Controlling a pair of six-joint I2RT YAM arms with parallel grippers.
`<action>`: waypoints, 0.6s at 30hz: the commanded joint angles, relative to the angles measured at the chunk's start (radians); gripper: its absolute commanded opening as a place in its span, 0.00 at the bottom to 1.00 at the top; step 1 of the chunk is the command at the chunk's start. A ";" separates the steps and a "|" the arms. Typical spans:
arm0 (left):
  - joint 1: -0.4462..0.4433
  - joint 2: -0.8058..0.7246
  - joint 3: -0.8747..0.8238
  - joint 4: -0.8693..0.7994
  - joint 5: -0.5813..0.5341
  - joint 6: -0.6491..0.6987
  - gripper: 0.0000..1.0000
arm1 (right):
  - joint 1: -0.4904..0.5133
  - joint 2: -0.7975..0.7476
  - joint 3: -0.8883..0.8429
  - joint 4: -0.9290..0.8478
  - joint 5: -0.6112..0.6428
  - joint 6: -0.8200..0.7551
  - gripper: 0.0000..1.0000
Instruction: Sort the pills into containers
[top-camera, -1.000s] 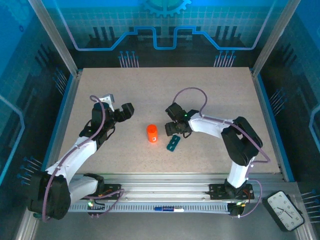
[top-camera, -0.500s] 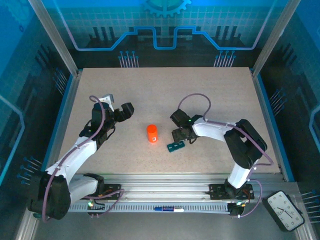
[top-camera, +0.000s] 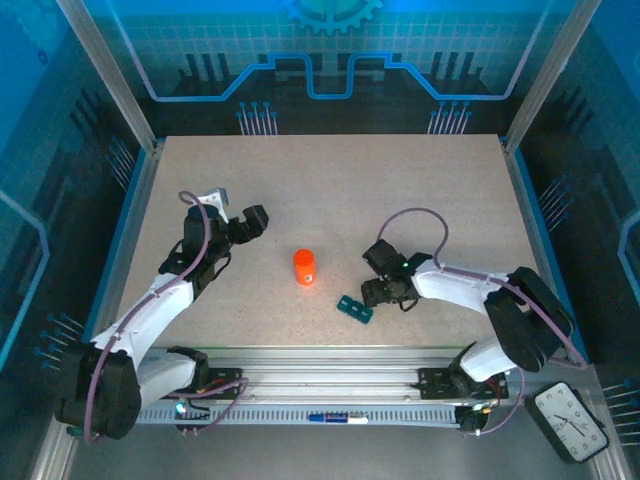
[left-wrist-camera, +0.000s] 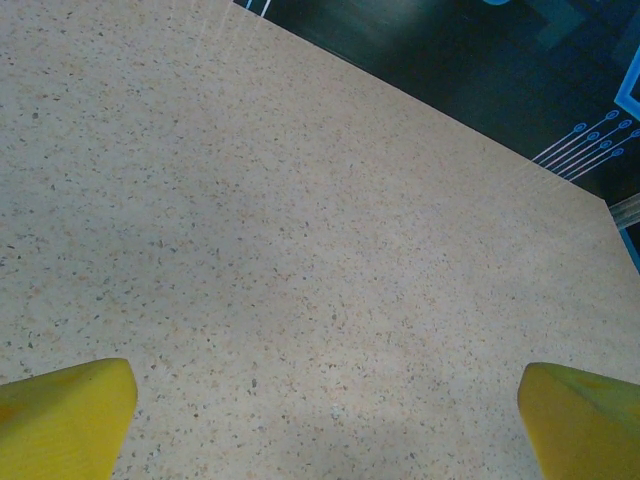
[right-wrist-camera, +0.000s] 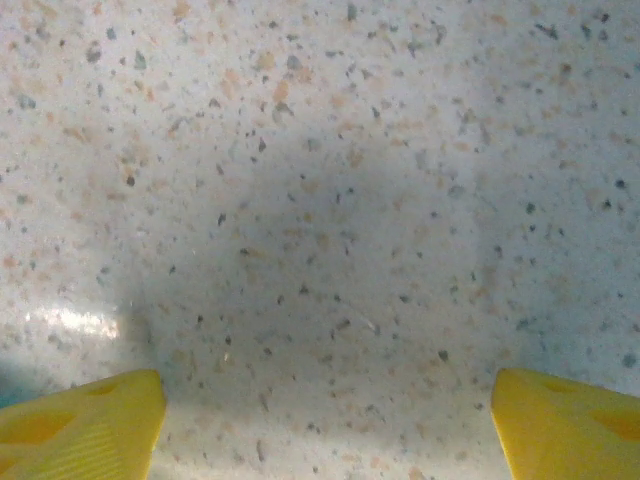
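left claw (left-wrist-camera: 320, 425) spread wide over the speckled tabletop (top-camera: 330, 180) — right claw (right-wrist-camera: 320, 420) also released, low just beside the teal containers (top-camera: 354, 309); orange bottle (top-camera: 304, 267) stands apart.

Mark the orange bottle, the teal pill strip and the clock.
orange bottle (top-camera: 304, 267), top view, its side.
teal pill strip (top-camera: 354, 310), top view, middle cell.
clock (top-camera: 575, 420), top view, its face.
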 joint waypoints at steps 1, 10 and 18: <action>-0.009 0.008 -0.011 0.018 0.003 -0.017 0.99 | 0.003 -0.098 -0.026 -0.020 -0.004 0.023 0.86; -0.012 0.008 -0.006 0.011 0.002 -0.011 0.99 | 0.054 -0.257 -0.077 0.054 -0.154 -0.174 0.88; -0.012 0.027 0.008 0.011 0.009 -0.013 0.99 | 0.165 -0.111 -0.014 0.047 -0.117 -0.231 0.93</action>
